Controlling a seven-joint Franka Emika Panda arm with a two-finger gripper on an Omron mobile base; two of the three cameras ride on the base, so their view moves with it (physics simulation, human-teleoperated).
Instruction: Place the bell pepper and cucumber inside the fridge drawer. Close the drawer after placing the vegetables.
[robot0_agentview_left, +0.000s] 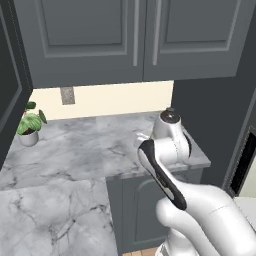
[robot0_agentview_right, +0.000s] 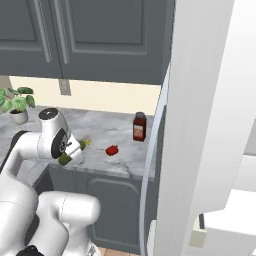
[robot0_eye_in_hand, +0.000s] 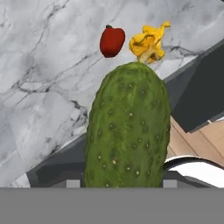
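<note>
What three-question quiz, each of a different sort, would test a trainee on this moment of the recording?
1. True or false: the cucumber lies loose on the marble counter.
2. Which thing stands nearest the bell pepper on the counter? A) the potted plant B) the dark-red bottle C) a white bowl
3. Fill in: the gripper has its jaws ____ on the cucumber.

Key: 1 false, the cucumber is held in the jaws above the counter's front edge. 2 B. 3 shut.
</note>
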